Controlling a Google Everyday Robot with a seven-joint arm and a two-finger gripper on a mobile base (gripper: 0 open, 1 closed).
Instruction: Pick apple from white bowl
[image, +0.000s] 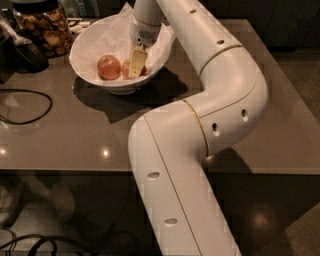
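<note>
The white bowl (87, 42), lined with crinkled white paper, stands at the back left of the grey table. Two apples lie in it. The rounder, redder one (109, 67) is on the left. The orange-golden apple (125, 69) lies just to its right, mostly hidden behind my gripper. My gripper (134, 72) reaches straight down into the bowl from above and sits right at this apple. The white arm (220, 95) bends across the middle of the table.
A glass jar of brown snacks (42, 25) stands behind the bowl on the left. A dark object (22, 52) is beside it. A black cable loop (25, 107) lies on the table's left part. The table's front edge (75, 169) runs below.
</note>
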